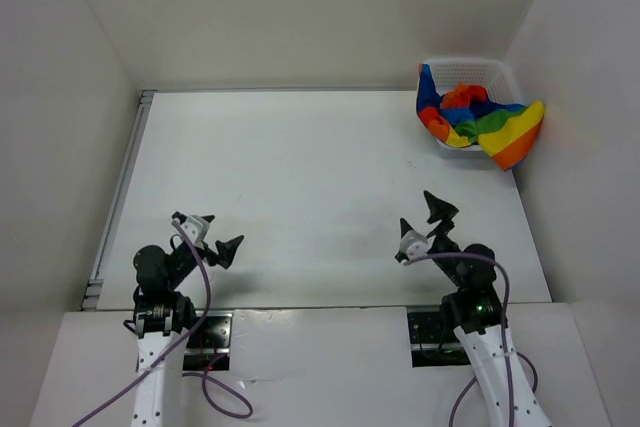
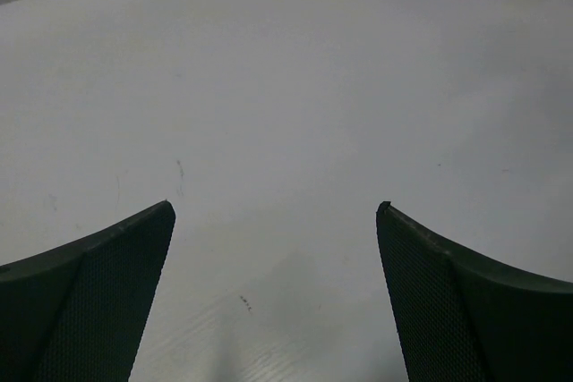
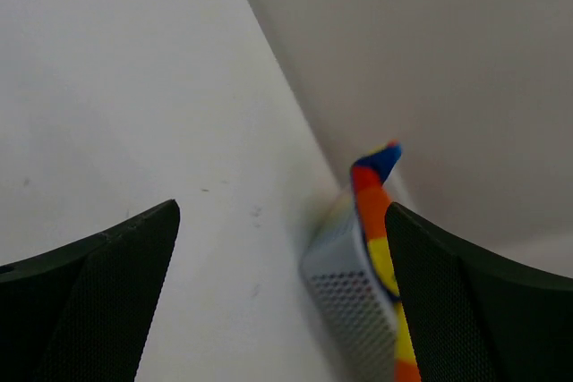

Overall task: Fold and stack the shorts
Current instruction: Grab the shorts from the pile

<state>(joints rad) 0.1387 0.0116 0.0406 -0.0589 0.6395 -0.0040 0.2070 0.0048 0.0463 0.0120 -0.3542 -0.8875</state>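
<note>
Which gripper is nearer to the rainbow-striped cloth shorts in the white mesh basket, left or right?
Right. The right gripper is at the near right, the same side as the rainbow-striped cloth shorts in the white mesh basket; the left gripper is at the near left.

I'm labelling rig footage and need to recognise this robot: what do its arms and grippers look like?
The left arm and right arm have black joint housings and white lower links; a purple cable runs along each. The left gripper and right gripper carry black, pointed, wedge-shaped fingers with a fine dotted texture on their inner faces, and a small white part sits behind each.
</note>
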